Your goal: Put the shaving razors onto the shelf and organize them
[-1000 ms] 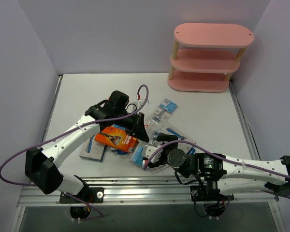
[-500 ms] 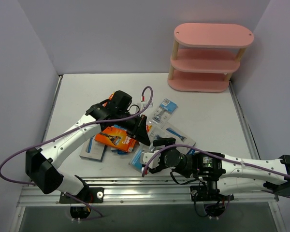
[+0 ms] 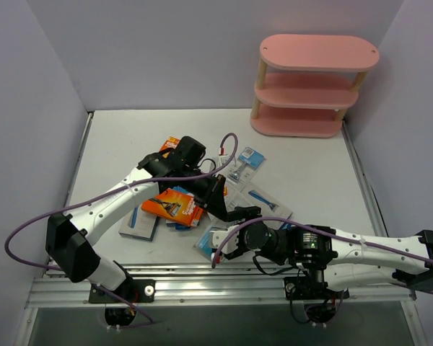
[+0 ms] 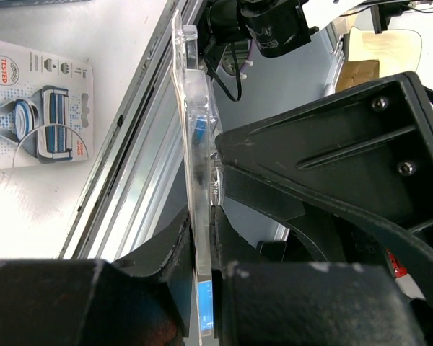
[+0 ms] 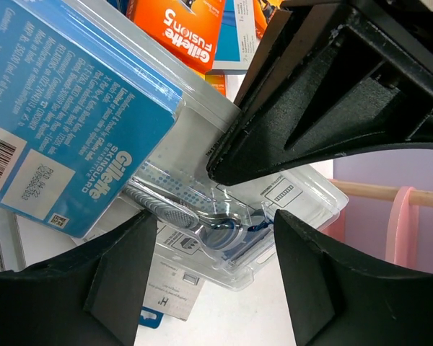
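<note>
I see pale lilac walls [image 3: 166,50] closing in three sides of the white tabletop [image 3: 310,166], and a metal rail [image 3: 202,282] runs along its near edge. The pink shelf [image 3: 317,52] stands in the far right corner, against the back wall. The shaving razors [image 3: 263,198] lie heaped around the middle of the tabletop, well apart from the shelf. An orange box [image 3: 175,204] sits on top, a blue-grey box [image 3: 138,223] is at the left, and blister cards [image 3: 245,162] fan out to the right. Both arms reach over that heap. My left fingers [image 4: 220,231] are clenched on a clear blister pack [image 4: 191,130], which is turned edge-on to the wrist camera. My right fingers [image 5: 119,274] are spread wide, straddling the same clear razor pack [image 5: 224,216] beside a blue Gillette card [image 5: 65,122], and they grasp nothing that I can see.
</note>
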`<state>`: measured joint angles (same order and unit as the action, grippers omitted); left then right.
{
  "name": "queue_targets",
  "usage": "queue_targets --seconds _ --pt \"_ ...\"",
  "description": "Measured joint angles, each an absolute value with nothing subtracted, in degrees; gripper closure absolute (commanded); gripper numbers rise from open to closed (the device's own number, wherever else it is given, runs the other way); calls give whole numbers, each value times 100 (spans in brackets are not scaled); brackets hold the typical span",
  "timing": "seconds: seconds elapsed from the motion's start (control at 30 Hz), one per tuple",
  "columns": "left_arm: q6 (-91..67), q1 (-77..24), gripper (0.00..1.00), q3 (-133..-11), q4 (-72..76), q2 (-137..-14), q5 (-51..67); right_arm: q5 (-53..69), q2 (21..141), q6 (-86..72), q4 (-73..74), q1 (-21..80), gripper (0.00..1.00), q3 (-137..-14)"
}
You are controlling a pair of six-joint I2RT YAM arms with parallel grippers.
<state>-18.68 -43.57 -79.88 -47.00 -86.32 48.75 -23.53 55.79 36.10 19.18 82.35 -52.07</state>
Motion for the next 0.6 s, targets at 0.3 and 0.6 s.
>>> queue_targets --seconds 0.3,0.6 --pt "-1831 -4357 98 -8128 -5002 -8680 4847 -2259 5688 3684 2001 8235 50 -5301" --pt "-1894 -4418 98 -8270 -5089 -8892 4893 -2110 5684 3723 2237 8235 68 -5371"
